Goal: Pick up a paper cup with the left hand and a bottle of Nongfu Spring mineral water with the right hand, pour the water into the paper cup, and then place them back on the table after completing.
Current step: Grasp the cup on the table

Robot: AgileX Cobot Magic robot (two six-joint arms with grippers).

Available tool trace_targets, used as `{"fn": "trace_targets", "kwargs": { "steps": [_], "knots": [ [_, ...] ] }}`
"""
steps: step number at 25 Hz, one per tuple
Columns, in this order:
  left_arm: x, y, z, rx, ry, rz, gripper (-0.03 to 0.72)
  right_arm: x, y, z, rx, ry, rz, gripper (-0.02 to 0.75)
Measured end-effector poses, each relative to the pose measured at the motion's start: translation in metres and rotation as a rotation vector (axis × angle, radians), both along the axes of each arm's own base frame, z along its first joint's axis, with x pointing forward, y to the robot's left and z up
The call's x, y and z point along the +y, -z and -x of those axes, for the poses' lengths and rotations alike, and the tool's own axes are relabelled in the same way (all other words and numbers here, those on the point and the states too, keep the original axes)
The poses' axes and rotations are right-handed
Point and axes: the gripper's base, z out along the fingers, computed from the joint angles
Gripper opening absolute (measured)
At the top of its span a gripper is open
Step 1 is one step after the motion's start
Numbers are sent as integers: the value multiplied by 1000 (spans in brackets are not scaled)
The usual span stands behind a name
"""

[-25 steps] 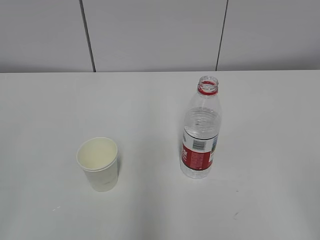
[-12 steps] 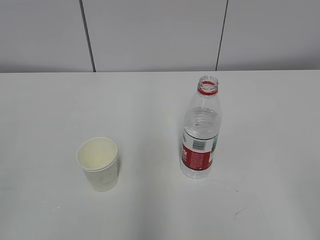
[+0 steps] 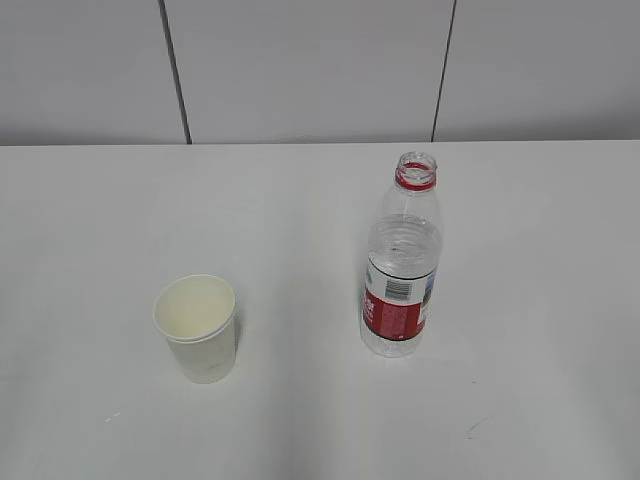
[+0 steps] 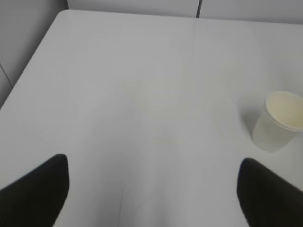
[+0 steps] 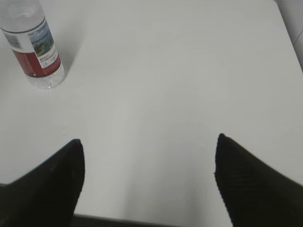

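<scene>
A white paper cup (image 3: 197,327) stands upright on the white table (image 3: 300,220), left of centre; it looks empty. It also shows at the right edge of the left wrist view (image 4: 279,120). A clear uncapped bottle (image 3: 402,262) with a red label and red neck ring stands upright to its right, with clear water inside. Its lower part shows at the top left of the right wrist view (image 5: 34,47). My left gripper (image 4: 154,172) is open and empty, well left of the cup. My right gripper (image 5: 149,153) is open and empty, right of the bottle. Neither gripper shows in the exterior view.
A grey panelled wall (image 3: 300,70) rises behind the table's far edge. The table's left edge and far left corner (image 4: 61,14) show in the left wrist view. Its right edge (image 5: 289,33) and near edge show in the right wrist view.
</scene>
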Motion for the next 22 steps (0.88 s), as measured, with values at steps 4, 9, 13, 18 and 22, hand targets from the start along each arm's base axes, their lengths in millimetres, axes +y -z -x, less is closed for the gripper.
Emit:
{"fn": "trace_targets", "kwargs": {
  "steps": [4,9,13,18,22],
  "knots": [
    [0,-14,-2,-125,7,-12,654,2,-13,-4,-139,-10,-17,634],
    [-2,-19,-12,-281,24,-7,608,2,-20,-15,-290,-14,-40,584],
    [-3,-4,-28,-322,48,5,577,2,-9,-30,-301,-14,-29,576],
    [-3,-6,-34,-371,57,-19,573,0,13,-48,-326,-17,2,575],
    [-2,-4,-47,-371,61,-38,573,-1,19,-57,-358,-10,5,575]
  ]
}}
